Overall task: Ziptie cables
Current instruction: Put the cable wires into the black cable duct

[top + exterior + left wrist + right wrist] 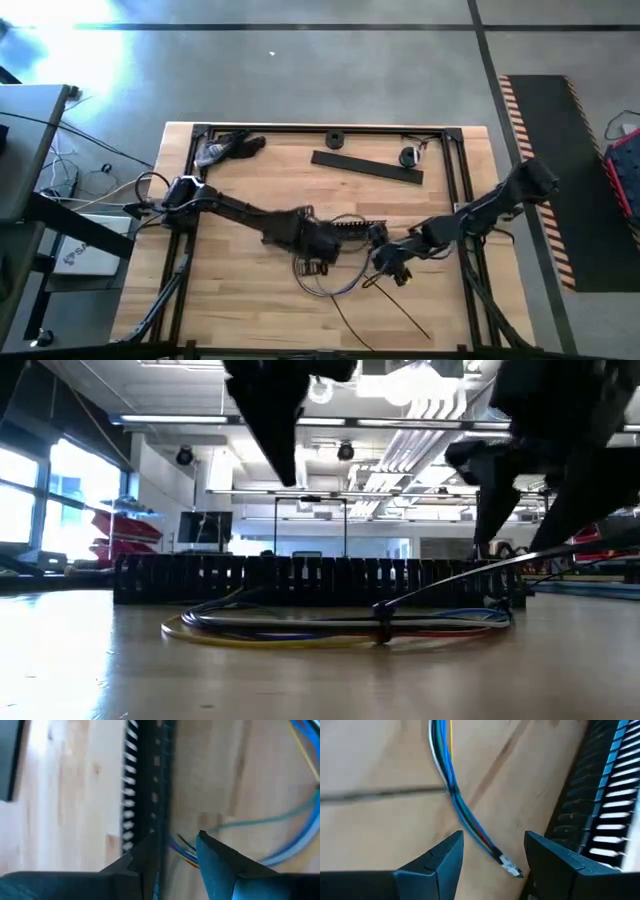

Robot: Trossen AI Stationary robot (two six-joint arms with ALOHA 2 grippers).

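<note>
Cables (330, 622) lie looped on the table (250, 300), bundled, with a ziptie (382, 622) already cinched around them and its long tail slanting up. Both grippers hover just above with fingers spread, holding nothing: the right gripper (492, 855) over the bundle's free end, the left gripper (175, 852) beside the slotted strip (310, 578) behind. Recommended: grip the tail low and pull steadily, keeping clear of the strip.

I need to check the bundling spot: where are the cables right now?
In the high view the cables lie looped on the table's near middle, just below the slotted black strip, between the left gripper and right gripper.
</note>
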